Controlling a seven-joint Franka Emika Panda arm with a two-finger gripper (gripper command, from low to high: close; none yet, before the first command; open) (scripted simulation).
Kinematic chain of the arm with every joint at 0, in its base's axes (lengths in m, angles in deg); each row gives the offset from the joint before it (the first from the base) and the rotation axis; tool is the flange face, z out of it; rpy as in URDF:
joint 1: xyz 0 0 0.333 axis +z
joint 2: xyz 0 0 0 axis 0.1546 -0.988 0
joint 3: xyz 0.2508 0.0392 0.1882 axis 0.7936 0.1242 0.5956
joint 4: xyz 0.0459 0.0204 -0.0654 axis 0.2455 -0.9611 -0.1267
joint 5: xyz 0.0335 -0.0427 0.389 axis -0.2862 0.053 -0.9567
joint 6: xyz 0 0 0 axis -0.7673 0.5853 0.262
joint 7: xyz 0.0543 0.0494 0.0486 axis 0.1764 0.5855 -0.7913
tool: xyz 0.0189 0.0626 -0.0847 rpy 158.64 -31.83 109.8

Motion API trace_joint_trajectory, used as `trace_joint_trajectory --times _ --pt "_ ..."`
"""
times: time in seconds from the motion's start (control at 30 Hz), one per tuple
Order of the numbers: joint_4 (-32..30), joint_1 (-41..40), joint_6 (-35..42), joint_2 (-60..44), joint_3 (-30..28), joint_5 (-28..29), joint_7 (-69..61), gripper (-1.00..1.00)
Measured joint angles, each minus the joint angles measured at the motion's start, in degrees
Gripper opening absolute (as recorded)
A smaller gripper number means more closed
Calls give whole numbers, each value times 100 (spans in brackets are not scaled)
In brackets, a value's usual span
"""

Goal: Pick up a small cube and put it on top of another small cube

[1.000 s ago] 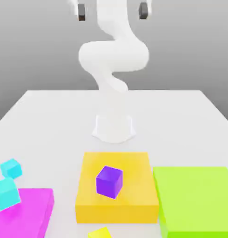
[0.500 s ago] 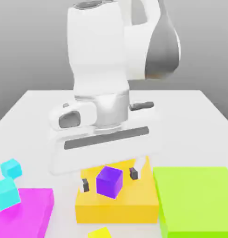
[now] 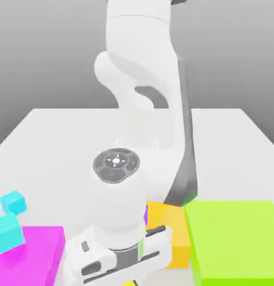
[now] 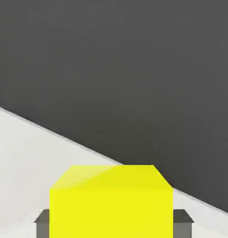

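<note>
The jaws were clamped on the yellow cube [image 4: 111, 200] at the near tabletop [image 3: 50, 128] edge; next, lifting toward the purple cube seemed needed.

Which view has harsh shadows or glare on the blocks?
Neither: exterior view is evenly lit, green block and magenta block flat-coloured with no glare; hand view shows the yellow cube with only a faint lighter sheen on its top face.

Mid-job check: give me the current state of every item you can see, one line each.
hand: shut on the yellow cube, a finger at each side.
yellow cube: gripped between the fingers.
orange-yellow block: flat on the table, partly behind the arm.
green block: flat on the table.
magenta block: flat on the table.
two cyan cubes: untouched, one on top of the magenta block, the other on the table behind it.
</note>
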Motion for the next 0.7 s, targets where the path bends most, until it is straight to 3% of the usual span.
trace_joint_trajectory --times 0.23,0.47,0.7 --pt "-239 127 644 876 -170 209 226 -100" --pt "-1076 264 1222 2245 -244 167 1154 -100" --pt "-1962 141 1719 3694 -107 740 2565 -100"
